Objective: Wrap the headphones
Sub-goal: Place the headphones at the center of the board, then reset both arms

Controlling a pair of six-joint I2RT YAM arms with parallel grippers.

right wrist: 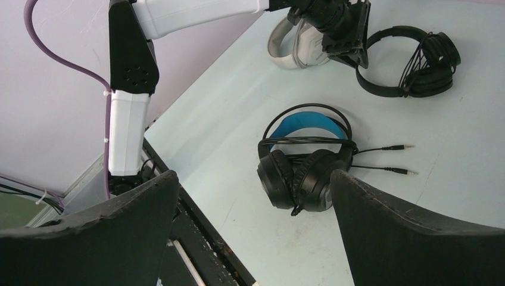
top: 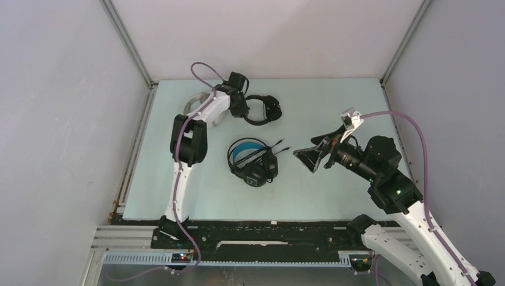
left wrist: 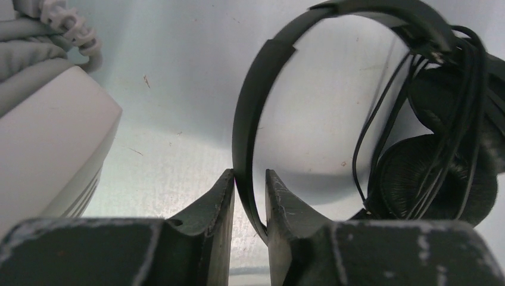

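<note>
Pale grey walls are closing in a light blue-green table (top: 333,190), and the black-and-blue headphones (top: 253,161) are lying near its middle, serving here as the landmark.

Beyond that set, toward the back wall, the slim black headphones (top: 262,110) are resting flat. The left gripper (top: 241,107) is reaching down at the left side of their headband. In the left wrist view its fingers (left wrist: 214,202) are sitting close on either side of the thin band, slightly open and not pinching it. Further back and to the left of the landmark, the white-grey headphones (right wrist: 280,53) are lying just beside the left gripper and are partly hidden by that arm. To the right of the landmark, well apart from it, the right gripper (top: 312,156) is hovering above the table with its fingers spread wide and holding nothing.

As for progress, the slim black set's cable (left wrist: 452,119) is looping in several strands over its ear cups, so it looks largely wound. The landmark set's cord is crossing its cups, with the two plugs (right wrist: 410,172) trailing out to its right, so it seems wrapped but for the ends. A piece of grey cable (left wrist: 59,18) is showing bunched by the white-grey set. How tidily it is wound cannot be told. Overall the job is looking nearly finished, with only straightening or checking left.
</note>
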